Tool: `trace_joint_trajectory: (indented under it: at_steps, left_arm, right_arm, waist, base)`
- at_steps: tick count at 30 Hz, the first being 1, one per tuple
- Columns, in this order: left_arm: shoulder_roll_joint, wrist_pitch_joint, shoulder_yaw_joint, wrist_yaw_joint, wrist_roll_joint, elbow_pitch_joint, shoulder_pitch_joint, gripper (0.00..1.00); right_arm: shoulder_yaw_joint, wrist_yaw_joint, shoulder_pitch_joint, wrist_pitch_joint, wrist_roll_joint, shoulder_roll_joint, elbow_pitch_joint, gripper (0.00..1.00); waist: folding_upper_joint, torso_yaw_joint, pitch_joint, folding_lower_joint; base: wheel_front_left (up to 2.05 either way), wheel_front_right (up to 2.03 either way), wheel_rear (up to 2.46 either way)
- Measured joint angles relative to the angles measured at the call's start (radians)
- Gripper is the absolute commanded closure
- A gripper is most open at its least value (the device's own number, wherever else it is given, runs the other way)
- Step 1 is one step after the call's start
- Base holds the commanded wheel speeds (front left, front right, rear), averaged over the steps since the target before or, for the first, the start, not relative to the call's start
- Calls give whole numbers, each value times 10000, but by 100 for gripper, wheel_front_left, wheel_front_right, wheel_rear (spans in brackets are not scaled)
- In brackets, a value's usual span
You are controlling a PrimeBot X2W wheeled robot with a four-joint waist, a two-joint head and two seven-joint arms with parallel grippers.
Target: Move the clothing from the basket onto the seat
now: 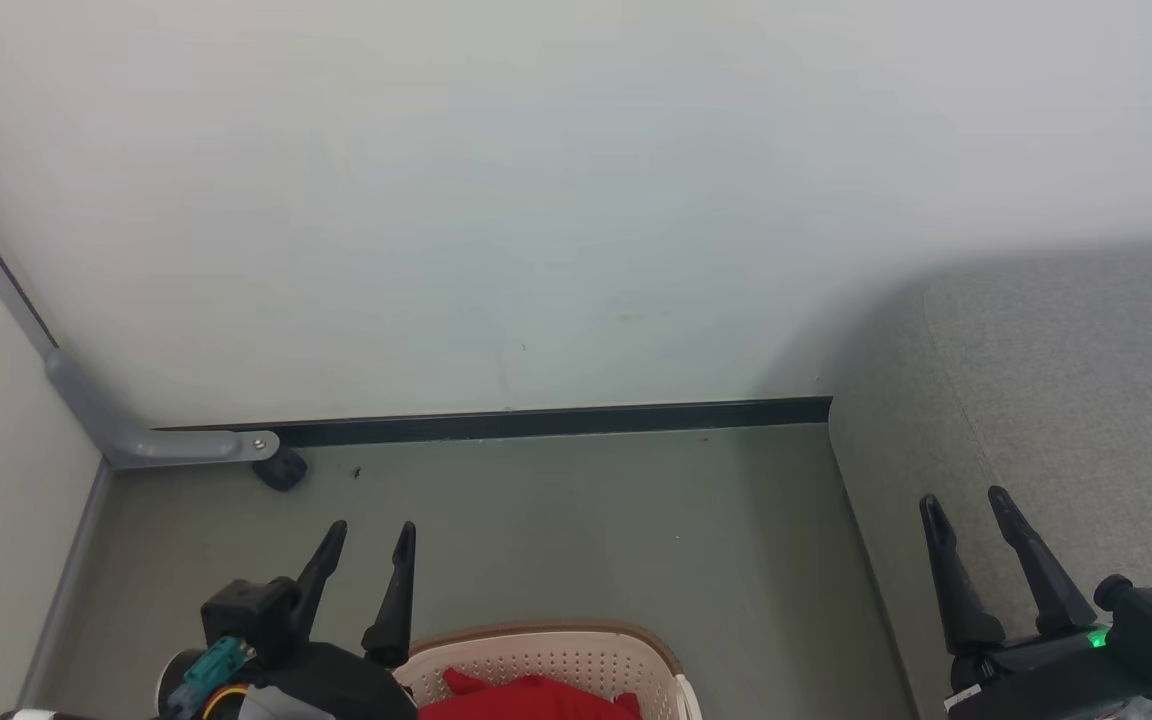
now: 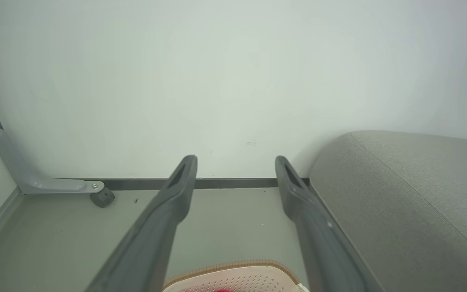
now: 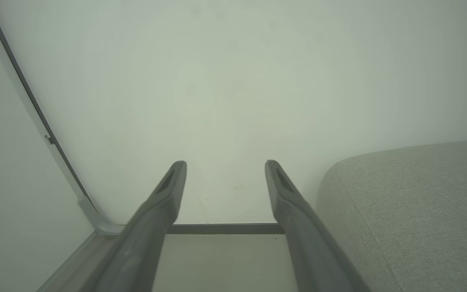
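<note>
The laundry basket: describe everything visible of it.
The cream-white plastic laundry basket with rows of small holes and a brown rim stands upright on the grey floor, cut off by the head view's bottom edge, its far curved wall showing. Red fabric clothing lies heaped inside, up near the rim. The open left tool hangs close beside its left corner; whether they touch is unclear.

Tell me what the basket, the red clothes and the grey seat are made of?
The basket looks like smooth cream plastic: stiff walls with rows of holes. The red clothes seem soft cloth, lying crumpled. The seat looks like matte woven fabric, with speckled weave and a seam.
</note>
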Motion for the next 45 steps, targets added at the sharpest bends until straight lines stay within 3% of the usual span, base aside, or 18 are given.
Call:
trace_joint_trajectory:
  at_steps: [9, 19, 45]
  left_arm:
    - [508, 0, 738, 512, 4, -1586, 840, 0]
    - [495, 0, 1012, 840, 4, -2679, 1569, 0]
    - [593, 92, 1041, 1191, 119, -3494, 1747, 0]
  right_arm:
    - [-23, 0, 168, 0, 4, -73, -150, 0]
    - [-44, 0, 345, 0, 6, -69, -234, 0]
    - [-36, 0, 470, 0, -2, -25, -481, 0]
  waist:
    - [0, 204, -206, 0]
    - [0, 203, -254, 1]
    - [0, 31, 122, 1]
  base:
    - [0, 0, 0]
    - [0, 0, 0]
    - [0, 0, 0]
